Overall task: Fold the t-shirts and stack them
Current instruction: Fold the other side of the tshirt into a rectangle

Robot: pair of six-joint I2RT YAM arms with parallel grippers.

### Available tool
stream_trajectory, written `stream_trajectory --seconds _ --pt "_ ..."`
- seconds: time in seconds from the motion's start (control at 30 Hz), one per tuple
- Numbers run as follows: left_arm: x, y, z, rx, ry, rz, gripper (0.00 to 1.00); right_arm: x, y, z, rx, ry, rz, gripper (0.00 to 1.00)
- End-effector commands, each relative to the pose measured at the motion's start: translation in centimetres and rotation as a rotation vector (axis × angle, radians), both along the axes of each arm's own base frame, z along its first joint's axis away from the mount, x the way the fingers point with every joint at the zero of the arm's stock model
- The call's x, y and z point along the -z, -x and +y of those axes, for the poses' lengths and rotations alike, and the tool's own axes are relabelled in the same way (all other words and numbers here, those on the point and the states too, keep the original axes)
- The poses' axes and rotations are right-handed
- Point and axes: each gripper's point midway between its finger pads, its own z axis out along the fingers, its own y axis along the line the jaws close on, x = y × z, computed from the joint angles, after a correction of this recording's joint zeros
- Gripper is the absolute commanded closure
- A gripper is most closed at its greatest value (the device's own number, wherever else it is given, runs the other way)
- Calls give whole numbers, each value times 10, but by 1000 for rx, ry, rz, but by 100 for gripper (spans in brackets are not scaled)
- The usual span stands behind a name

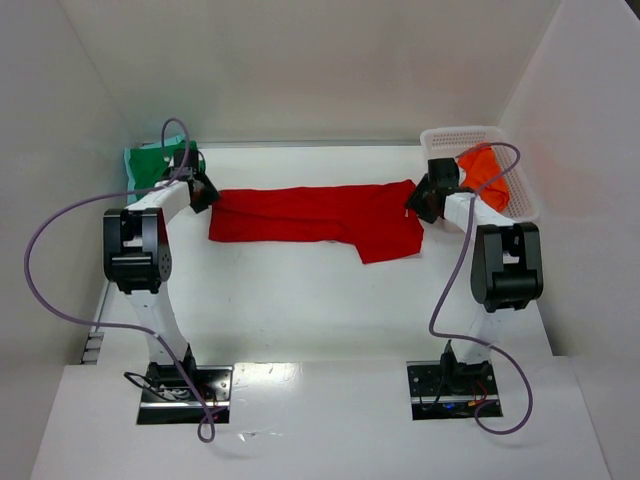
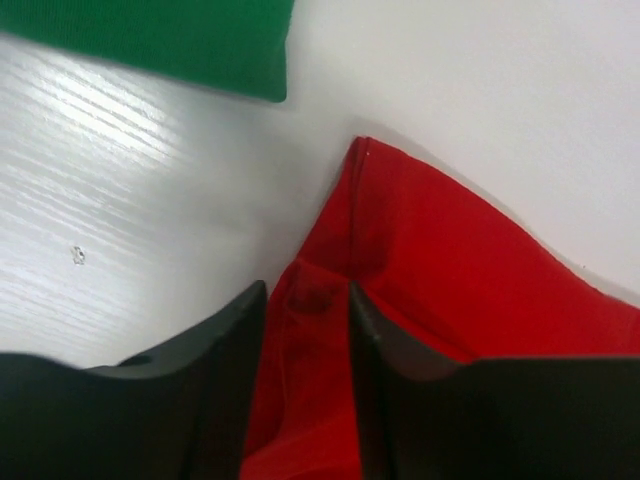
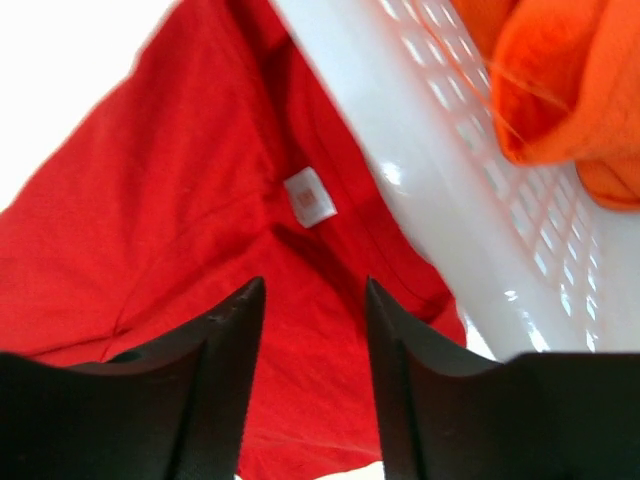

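The red t-shirt [image 1: 318, 215] lies spread out across the far middle of the table, stretched between my two grippers. My left gripper [image 1: 203, 190] is opening at its left end; in the left wrist view a bunched red fold [image 2: 310, 330] sits between the jaws. My right gripper [image 1: 422, 200] is opening at the right end, and red cloth with a white label [image 3: 310, 197] fills the space between its jaws. The green t-shirt [image 1: 150, 165] lies folded at the far left, also in the left wrist view [image 2: 170, 40]. The orange t-shirt [image 1: 485, 172] lies in the basket.
A white plastic lattice basket [image 1: 455, 137] stands at the far right, its wall [image 3: 440, 190] close beside my right gripper. White walls enclose the table at the left, back and right. Purple cables loop off both arms.
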Motion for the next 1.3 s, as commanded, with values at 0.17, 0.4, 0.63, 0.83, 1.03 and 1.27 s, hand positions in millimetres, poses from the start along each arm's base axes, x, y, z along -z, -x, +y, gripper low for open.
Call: stream_trajectory --seconds 0.17,0.4,0.63,0.83,1.03,1.27 --pt "-128 -21 -1 130 -87 -297 19 -112 -14 6 -108 11 -290 38" --pt "-182 -4 -31 281 -17 -424 8 -108 34 32 -171 -67 -250 36" --pt "-158 26 -106 497 68 -388 7 -60 89 65 -170 -140 -106 36" --pt "-95 59 -146 524 149 -224 6 -35 114 70 -130 -184 -39 36" --pt "-48 62 -150 522 166 -119 6 -16 120 73 -135 -177 16 36" --pt "-24 47 -152 519 169 -74 6 9 117 74 -126 -129 97 36"
